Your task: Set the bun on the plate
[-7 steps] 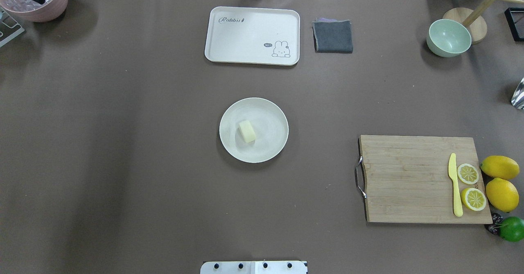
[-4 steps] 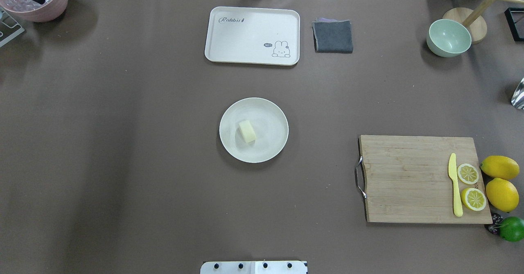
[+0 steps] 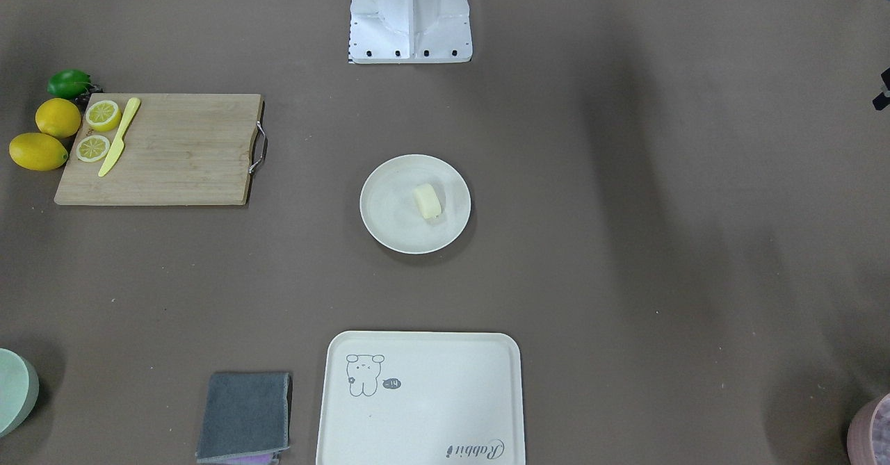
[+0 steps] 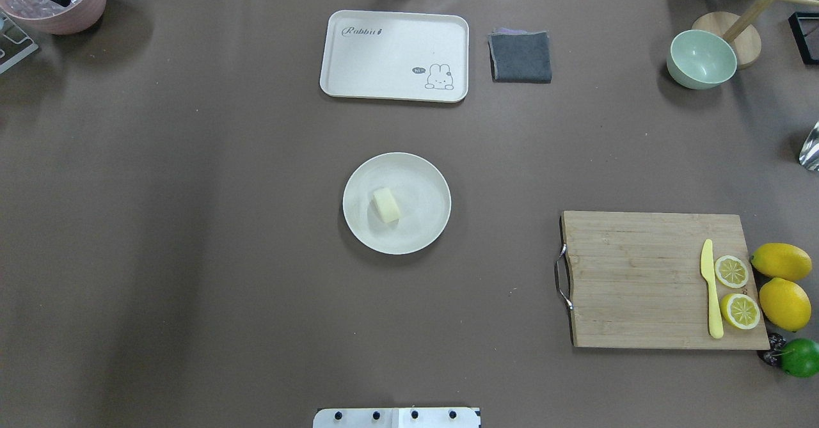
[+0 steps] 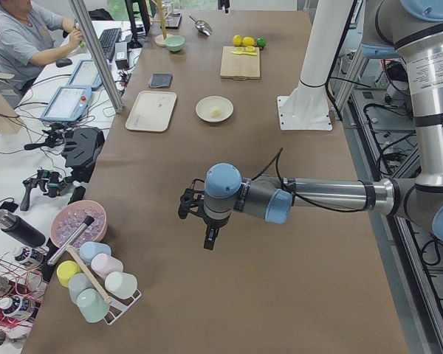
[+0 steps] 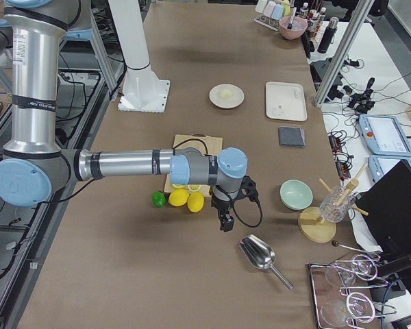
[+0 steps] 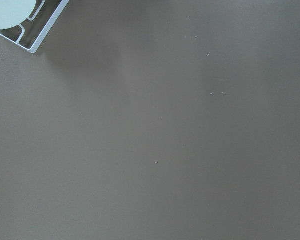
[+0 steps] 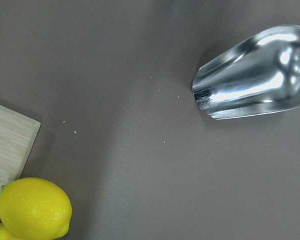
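Observation:
The bun point(image 4: 386, 205) is a small pale yellow block that lies on the round off-white plate point(image 4: 422, 229) in the middle of the table, slightly left of the plate's centre. It also shows in the front-facing view as the bun point(image 3: 427, 201) on the plate point(image 3: 389, 222). Neither gripper is near it. My left gripper point(image 5: 209, 240) hangs over bare table far to the left, seen only in the exterior left view. My right gripper point(image 6: 226, 223) hangs beyond the lemons, seen in the exterior right view and at the top edge of the exterior left view. I cannot tell whether either is open or shut.
A cream tray point(image 4: 394, 55) and a grey cloth point(image 4: 521, 57) lie at the far side. The cutting board point(image 4: 640, 281) with knife and lemon slices sits right, with lemons point(image 4: 782, 281) and a lime beside it. A metal scoop point(image 8: 255, 85) and green bowl point(image 4: 700, 60) lie far right.

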You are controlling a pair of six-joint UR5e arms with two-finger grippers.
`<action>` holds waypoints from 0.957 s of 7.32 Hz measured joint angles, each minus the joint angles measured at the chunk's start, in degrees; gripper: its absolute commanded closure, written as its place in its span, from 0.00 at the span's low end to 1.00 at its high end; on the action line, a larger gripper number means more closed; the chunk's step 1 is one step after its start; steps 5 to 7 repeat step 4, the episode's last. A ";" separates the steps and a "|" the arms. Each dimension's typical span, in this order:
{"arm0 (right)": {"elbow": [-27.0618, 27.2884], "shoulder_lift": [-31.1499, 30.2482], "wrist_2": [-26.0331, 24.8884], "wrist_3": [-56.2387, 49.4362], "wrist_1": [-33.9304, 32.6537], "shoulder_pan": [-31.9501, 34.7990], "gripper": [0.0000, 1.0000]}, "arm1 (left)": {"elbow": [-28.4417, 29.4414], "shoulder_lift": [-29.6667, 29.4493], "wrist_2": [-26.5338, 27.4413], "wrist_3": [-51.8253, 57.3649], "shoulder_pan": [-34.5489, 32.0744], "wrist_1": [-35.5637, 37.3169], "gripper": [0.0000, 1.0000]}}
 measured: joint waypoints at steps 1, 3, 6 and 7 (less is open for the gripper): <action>-0.02 0.01 0.02 0.04 -0.01 0.00 0.00 | -0.13 0.02 0.21 -0.02 0.03 -0.12 0.02; -0.23 -0.01 0.10 0.05 -0.06 -0.03 0.00 | -0.40 -0.01 0.71 -0.02 0.03 -0.42 0.02; -0.51 0.06 0.14 0.04 -0.03 -0.09 0.00 | -0.54 0.00 0.62 -0.01 0.03 -0.50 0.02; -0.51 0.06 0.14 0.04 -0.03 -0.09 0.00 | -0.54 0.00 0.62 -0.01 0.03 -0.50 0.02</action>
